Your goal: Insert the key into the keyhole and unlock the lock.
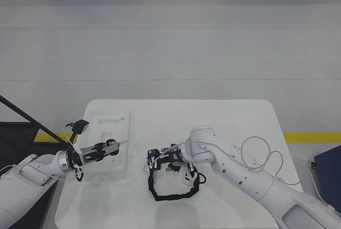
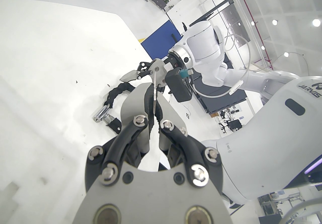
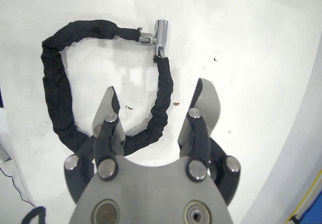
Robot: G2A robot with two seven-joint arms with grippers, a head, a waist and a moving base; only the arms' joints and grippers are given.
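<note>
Progress, early stage: your left tool [image 2: 153, 94] is clamped on the key [image 2: 154, 79], blade pointing forward. It sits above the white tray [image 1: 110, 123] at the left side of the counter [image 1: 245, 126], well apart from the lock. Your right tool [image 3: 156, 88] hangs with its fingers spread over the black sleeved chain [image 3: 54, 71] and grips nothing; one stretch of chain runs between the fingers. The chrome lock cylinder [image 3: 161, 36] lies on the counter near the middle with both chain ends joined to it, so you may judge it locked. Done: key in hand. Left to do, as far as you can judge: steady the cylinder, line the blade up with the keyhole, insert it and turn. Writing: you can make out no label or lettering on key, cylinder, chain or tray.
</note>
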